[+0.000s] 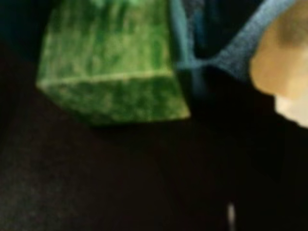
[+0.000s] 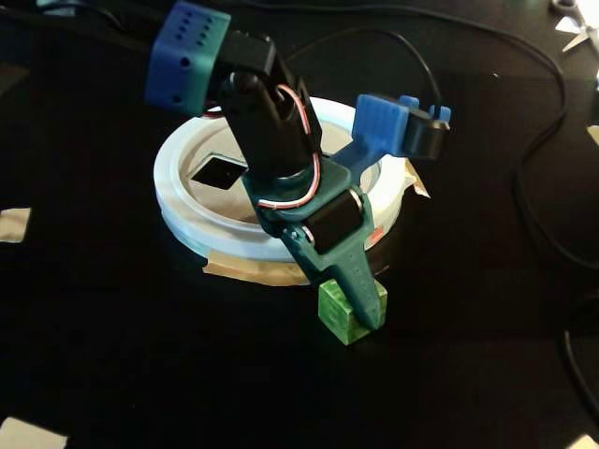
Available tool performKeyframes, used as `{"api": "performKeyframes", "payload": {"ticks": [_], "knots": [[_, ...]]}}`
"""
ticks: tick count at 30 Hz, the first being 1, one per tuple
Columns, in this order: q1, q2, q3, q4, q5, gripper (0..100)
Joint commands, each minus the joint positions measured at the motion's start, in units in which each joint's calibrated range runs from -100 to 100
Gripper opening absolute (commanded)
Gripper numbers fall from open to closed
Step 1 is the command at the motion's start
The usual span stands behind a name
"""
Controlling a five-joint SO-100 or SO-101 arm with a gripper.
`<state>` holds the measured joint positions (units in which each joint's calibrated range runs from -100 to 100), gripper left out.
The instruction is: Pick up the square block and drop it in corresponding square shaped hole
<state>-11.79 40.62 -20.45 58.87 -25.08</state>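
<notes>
A black table (image 2: 112,374) fills the fixed view, with dark cables (image 2: 524,187) looping across its two o'clock region and pale scraps of tape (image 2: 13,224) at the nine and seven o'clock edges. Just above the picture's centre, toward eleven o'clock, lies the white hoop (image 2: 178,210), ringing a tan cardboard disc (image 2: 201,154). The square shaped hole (image 2: 221,171) sits in the disc's nine o'clock part, dark and turned like a diamond. Tan tape (image 2: 253,271) pokes out from under the hoop at six o'clock.

The arm (image 2: 271,122) reaches down from eleven o'clock across the hoop, a blue housing (image 2: 185,56) at its upper end and a red and white wire (image 2: 304,173) curling around its dark motor body. The gripper (image 2: 360,304) points down toward five o'clock of the hoop, outside the ring. One dark green finger (image 2: 360,281) runs down against the square block (image 2: 343,311), its tip reaching the table at the block's right side. The blue camera holder is lifted far out toward one o'clock, while the pincer clamps the block.

The square block rests on the table just beyond the hoop's five o'clock rim, close to the tape. In the blurred wrist view the block (image 1: 110,72) fills the ten o'clock area, its streaky green faces meeting at a pale edge, with a blue gripper part just beside it at one o'clock.
</notes>
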Motion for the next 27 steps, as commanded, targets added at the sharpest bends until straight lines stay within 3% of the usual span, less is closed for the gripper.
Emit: {"api": "performKeyframes", "payload": {"ticks": [1, 3, 6, 21, 27], "knots": [[-0.82, -2.15, -5.05, -0.52, -0.44, 45], [-0.82, -2.33, -5.05, -0.42, -0.44, 34], [-0.95, -3.85, -4.96, -0.42, -0.39, 30], [-1.82, -21.67, -4.96, 11.82, -0.05, 30], [-9.31, -30.54, -3.96, 26.07, -0.39, 30]]}}
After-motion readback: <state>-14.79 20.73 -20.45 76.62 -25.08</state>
